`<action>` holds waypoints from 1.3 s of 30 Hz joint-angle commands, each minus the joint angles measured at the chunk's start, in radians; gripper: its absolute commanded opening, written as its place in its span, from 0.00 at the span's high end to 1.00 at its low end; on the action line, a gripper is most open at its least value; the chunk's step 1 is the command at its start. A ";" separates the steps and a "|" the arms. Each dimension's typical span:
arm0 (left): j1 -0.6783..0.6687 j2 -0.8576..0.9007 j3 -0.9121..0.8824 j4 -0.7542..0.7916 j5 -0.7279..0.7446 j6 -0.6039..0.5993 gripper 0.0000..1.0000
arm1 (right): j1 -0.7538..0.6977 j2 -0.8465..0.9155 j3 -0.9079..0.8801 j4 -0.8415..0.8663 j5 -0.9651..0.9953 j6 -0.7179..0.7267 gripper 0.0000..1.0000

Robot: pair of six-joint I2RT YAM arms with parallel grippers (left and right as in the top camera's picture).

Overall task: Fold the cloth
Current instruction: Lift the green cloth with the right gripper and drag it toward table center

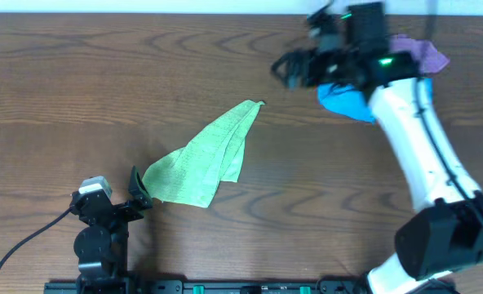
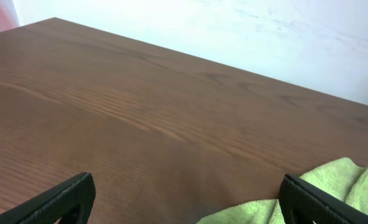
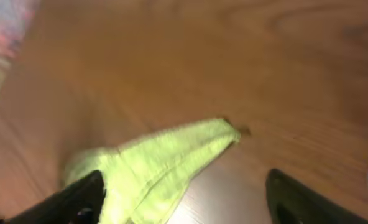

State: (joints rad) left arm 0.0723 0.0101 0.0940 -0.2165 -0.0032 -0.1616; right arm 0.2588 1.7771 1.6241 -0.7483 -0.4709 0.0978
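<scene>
Green cloth crumpled; L pincer, R pincer apart.

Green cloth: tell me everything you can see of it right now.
The green cloth is light green, soft, terry-like fabric, lying loosely bunched in a long diagonal wedge on the wooden table. Its wide end is near the left gripper and its narrow tip points toward the far right. Overlapping layers show; it isn't neatly folded. No jaws hold it.

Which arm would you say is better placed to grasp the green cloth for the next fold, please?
Probably the right: the left fingers are open but still beside the near end of the green cloth; the right fingers, open too, are moving in toward it.
</scene>
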 commanded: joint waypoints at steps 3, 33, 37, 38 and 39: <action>0.006 -0.006 -0.019 -0.031 0.000 -0.011 0.05 | 0.143 0.079 -0.070 -0.008 0.203 -0.211 0.47; 0.006 -0.006 -0.019 -0.031 0.000 -0.011 0.05 | 0.509 0.278 -0.067 -0.034 0.418 -0.558 0.20; 0.006 -0.006 -0.019 -0.031 0.000 -0.011 0.05 | 0.541 0.278 -0.067 -0.079 0.481 -0.608 0.15; 0.006 -0.006 -0.019 -0.031 0.000 -0.011 0.05 | 0.546 0.278 -0.067 -0.085 0.477 -0.608 0.15; 0.006 -0.006 -0.019 -0.031 0.000 -0.011 0.05 | 0.549 0.278 -0.067 -0.087 0.465 -0.608 0.15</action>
State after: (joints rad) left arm 0.0723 0.0101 0.0944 -0.2165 -0.0032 -0.1612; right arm 0.7906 2.0693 1.5490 -0.8291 -0.0250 -0.4683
